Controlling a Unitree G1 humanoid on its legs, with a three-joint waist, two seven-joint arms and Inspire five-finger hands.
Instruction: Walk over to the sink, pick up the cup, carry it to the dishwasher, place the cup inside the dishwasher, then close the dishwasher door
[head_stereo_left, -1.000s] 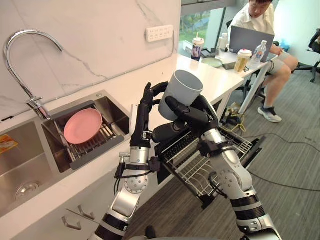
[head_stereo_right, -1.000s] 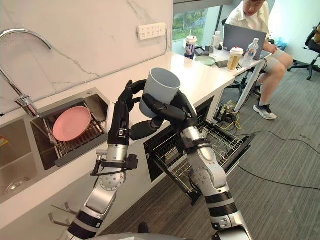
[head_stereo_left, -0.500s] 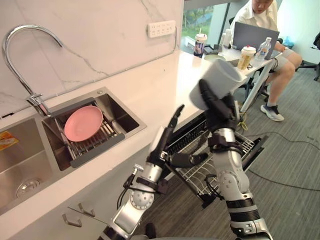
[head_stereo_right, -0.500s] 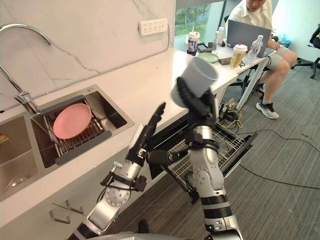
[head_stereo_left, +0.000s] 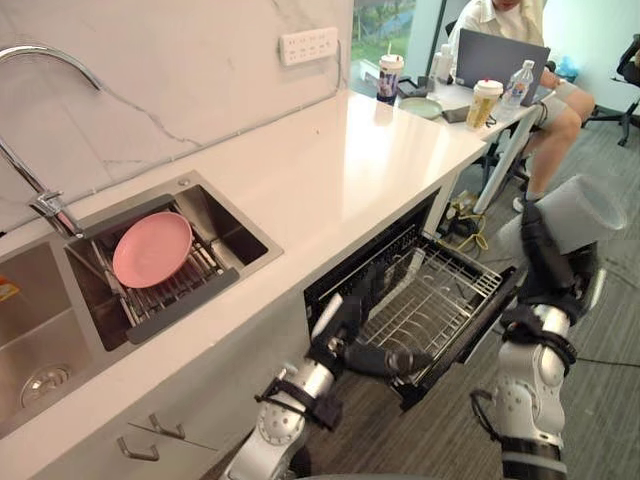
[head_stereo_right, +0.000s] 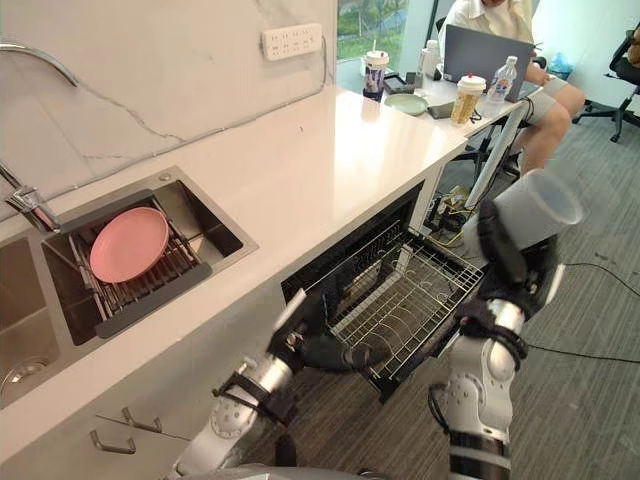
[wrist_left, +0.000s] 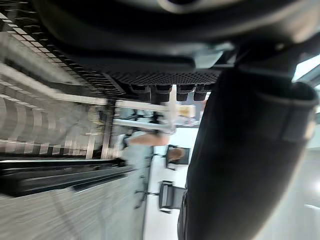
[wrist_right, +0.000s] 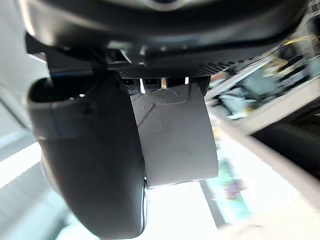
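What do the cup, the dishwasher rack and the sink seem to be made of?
Cup, held in the right robot hand: likely matt grey plastic, opaque with no gloss. Dishwasher rack: thin metal wire, pale coated or plated finish. Sink: brushed stainless steel, judging by its dull grey sheen.

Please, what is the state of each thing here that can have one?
cup: tilted, held in the air.
right hand: shut on the cup.
left hand: open, holds nothing.
dishwasher: door open.
rack: pulled out, empty.
pink plate: lying in the sink drainer.
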